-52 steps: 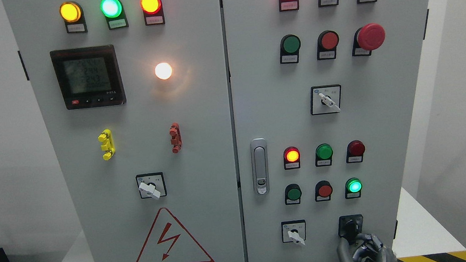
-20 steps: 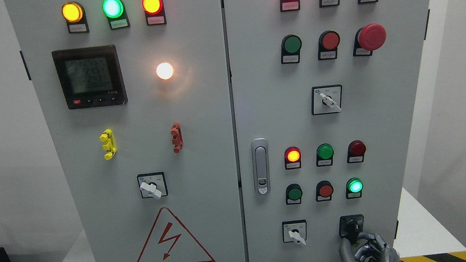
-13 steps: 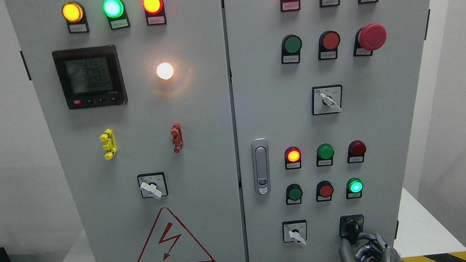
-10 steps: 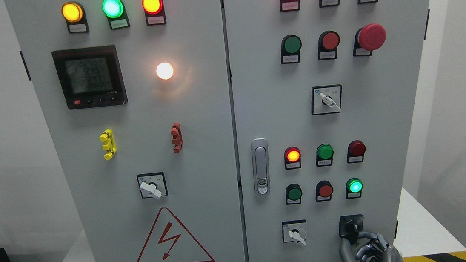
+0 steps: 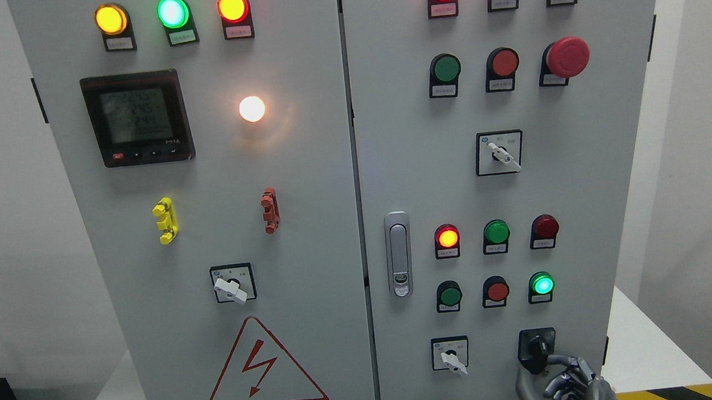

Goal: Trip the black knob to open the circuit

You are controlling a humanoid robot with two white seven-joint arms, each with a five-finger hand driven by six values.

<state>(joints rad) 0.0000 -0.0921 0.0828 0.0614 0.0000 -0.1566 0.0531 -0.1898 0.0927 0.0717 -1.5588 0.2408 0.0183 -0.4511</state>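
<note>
Two grey cabinet doors fill the head view. On the left door (image 5: 307,231), three lit lamps run along the top: amber (image 5: 110,19), green (image 5: 172,12) and orange-red (image 5: 232,6). Below them sits a digital meter (image 5: 137,118) beside a glowing white lamp (image 5: 252,109); lower come a yellow clip (image 5: 164,220), a red clip (image 5: 270,209), a white-handled selector switch (image 5: 232,284) and a red lightning warning triangle (image 5: 263,373). Past the seam, a door latch (image 5: 398,254) stands on the right door (image 5: 564,193), with rows of red and green lamps and buttons, a red mushroom stop button (image 5: 567,56) and two more white-handled selectors (image 5: 498,153) (image 5: 450,353). The black knob (image 5: 537,347) is at that door's lower right corner. The right hand (image 5: 560,383) rises from the bottom edge just beneath it, fingers (image 5: 564,359) curled, the topmost reaching up to the knob's lower right side; whether they actually pinch it cannot be told.
</note>
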